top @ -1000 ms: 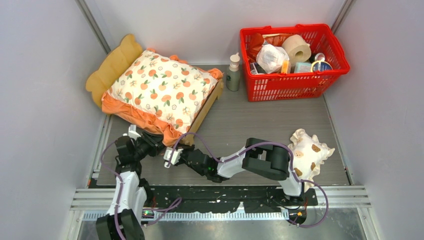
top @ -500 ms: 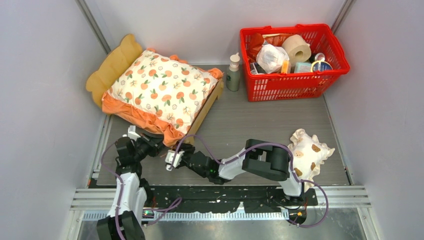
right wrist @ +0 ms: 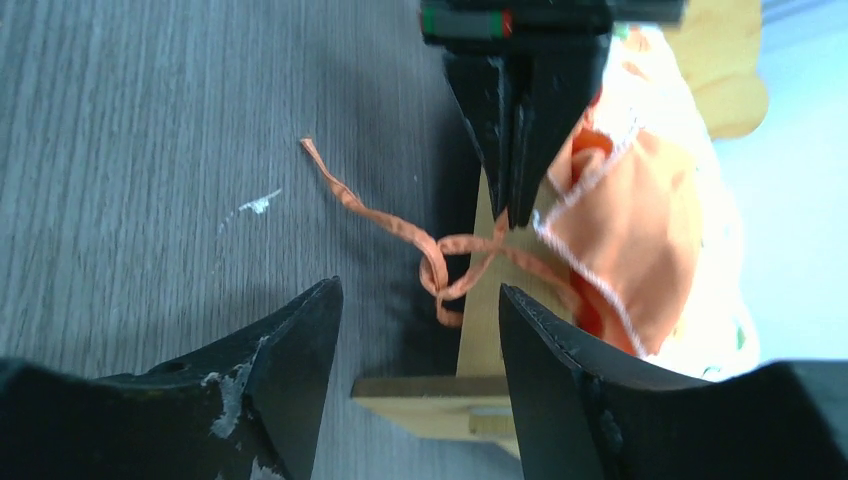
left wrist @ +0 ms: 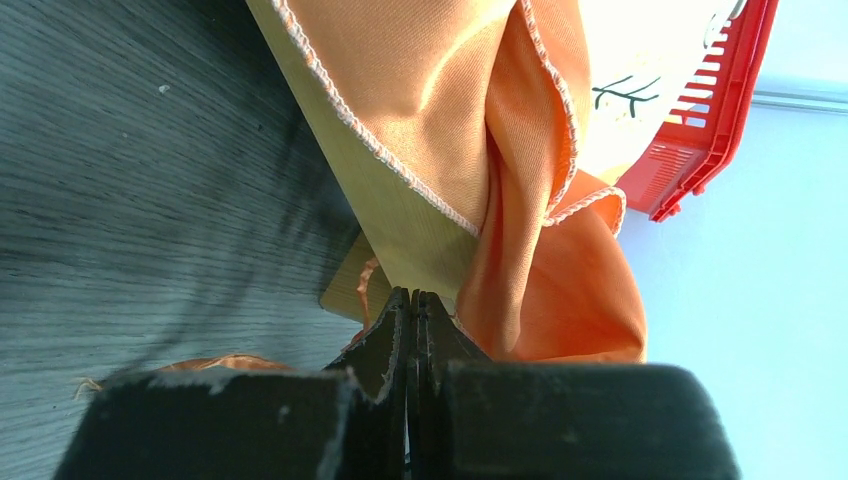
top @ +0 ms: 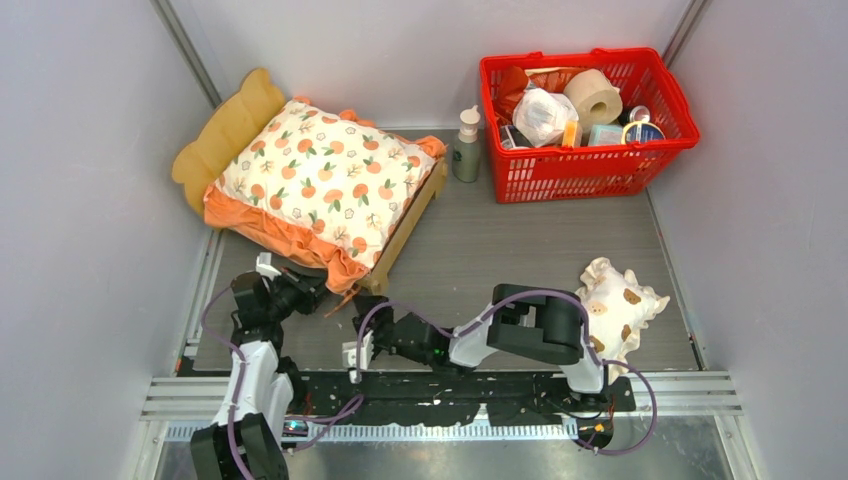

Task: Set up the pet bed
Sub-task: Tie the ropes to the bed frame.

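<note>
- Bed (top: 228, 128) sits on the far-left part of the table (top: 500, 250), set at an angle, with its scalloped headboard toward the far-left corner and its foot end toward the arms.
- A cushion (top: 320, 175) with an orange print lies on the bed and covers most of it. Its orange ruffle (left wrist: 540, 200) hangs over the near wooden rail.
- Left gripper (left wrist: 410, 298) is at the bed's near foot corner, jaws pressed together with only a thin seam between them.
- Its tips sit at the rail's edge just beside the ruffle, and a thin orange string (right wrist: 380, 215) runs up to them. Whether the string is pinched there cannot be told.
- The string trails loose over the table, with a looped knot just in front of the bed's corner.
- Right gripper (right wrist: 418, 290) is low over the table near the arms' bases, pointing at the bed's corner and the left gripper. Its jaws stand well apart with nothing gripped.
- A red basket (top: 580, 178) stands at the far right, with a bottle (top: 466, 145) between it and the bed.
- A spotted pillow (top: 615, 300) lies at the near right, well apart from the bed.
</note>
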